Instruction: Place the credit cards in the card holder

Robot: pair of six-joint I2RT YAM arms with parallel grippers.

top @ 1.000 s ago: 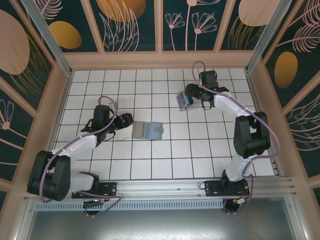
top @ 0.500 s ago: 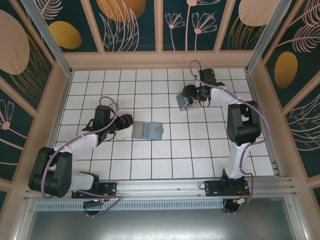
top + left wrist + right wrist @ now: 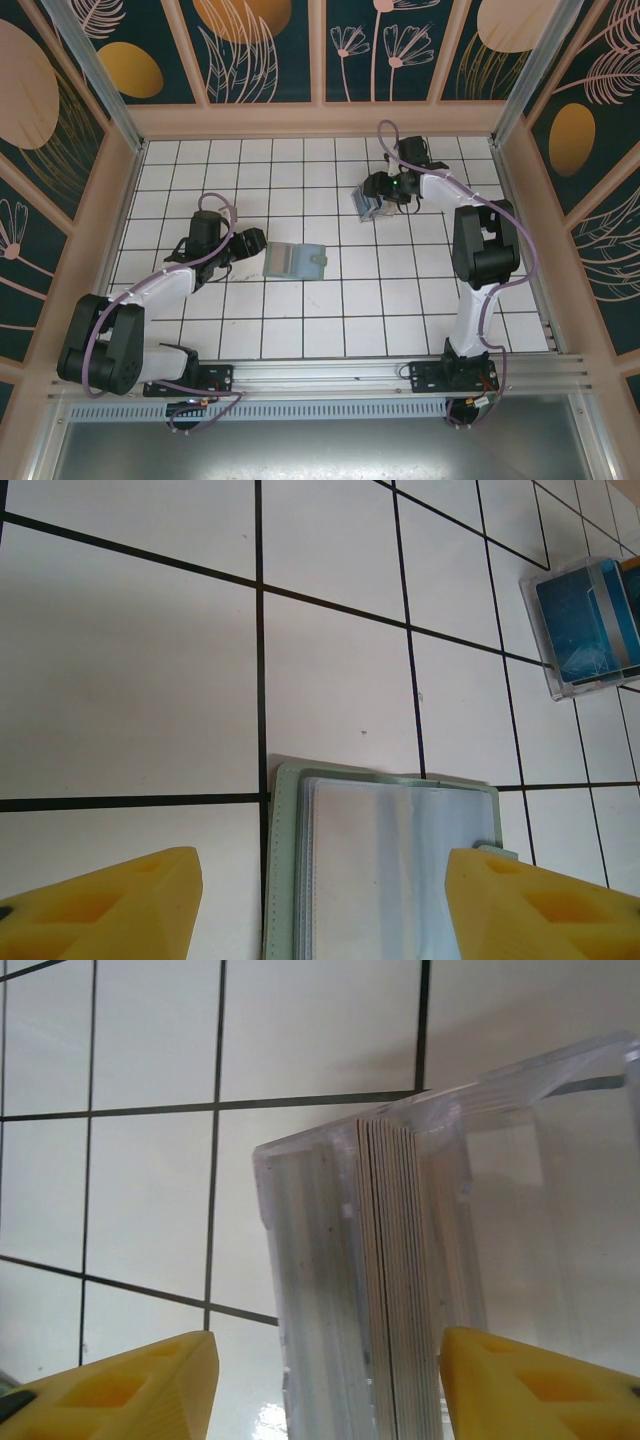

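The left gripper (image 3: 320,905) gapes empty over the sage-green folding card holder (image 3: 400,870); the right gripper (image 3: 325,1385), jaws parted, straddles thin plastic credit cards (image 3: 400,1280) in a clear box (image 3: 300,1260).

Bench (image 3: 300,320): white square tiles, black grid lines, evenly lit.
Walls (image 3: 270,50): dark teal panels, peach leaf outlines, orange ovals, pale wooden framing.
Near edge: aluminium rail (image 3: 330,375).

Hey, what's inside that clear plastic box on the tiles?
A tight stack of thin cards sits in the clear box; the outermost face is blue. The cards behind it are covered, so their colours and count can't be told.
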